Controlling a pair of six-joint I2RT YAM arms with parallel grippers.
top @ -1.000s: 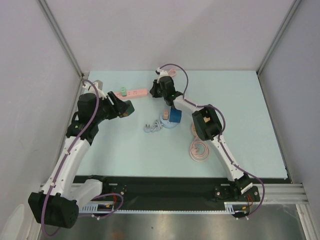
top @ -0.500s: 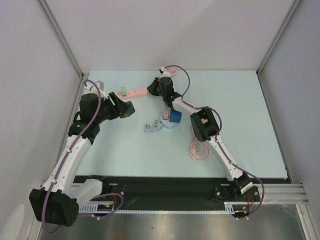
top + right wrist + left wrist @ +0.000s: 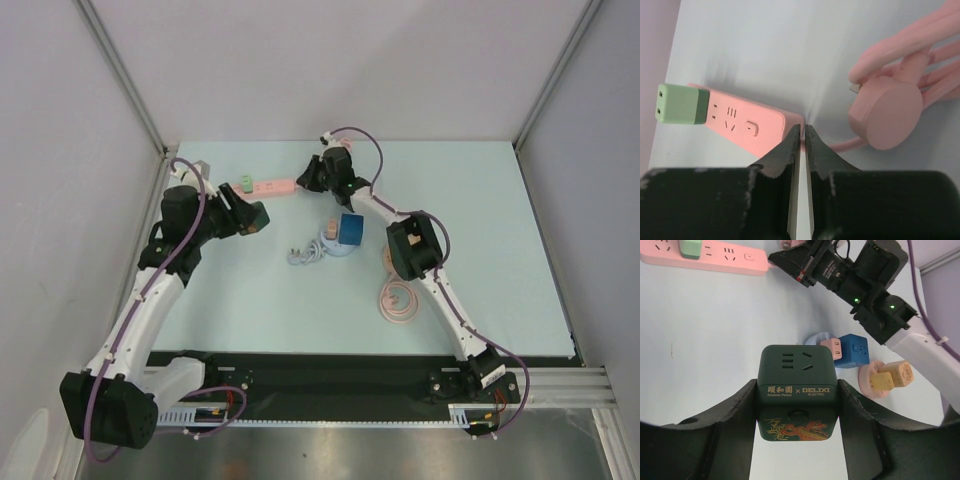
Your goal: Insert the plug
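The right gripper (image 3: pixel 801 129) is pinched fully shut on nothing, its tips poised at one end of the pink strip (image 3: pixel 747 124). A pink plug (image 3: pixel 885 114) lies just to the right of those tips in the wrist view, near but apart from them, toward the far side of the table (image 3: pixel 480 220). The strip's long axis runs the other way, leftward, to a green adapter (image 3: pixel 682 104) seated at its other end. The right arm is plainly the nearer one. The left gripper (image 3: pixel 796 390) clamps a dark green socket cube (image 3: pixel 795 362), fingers spread to its width, and hangs short of the strip. That pink plug is a round pink disc with its flat face toward the camera, a metal pin just showing at its upper left edge, and its pink cord (image 3: pixel 920 40) leaving in loops toward the upper right. I judge that the right fingers are to steady the strip at this end, while the left gripper brings the dark green cube to the strip's free sockets.
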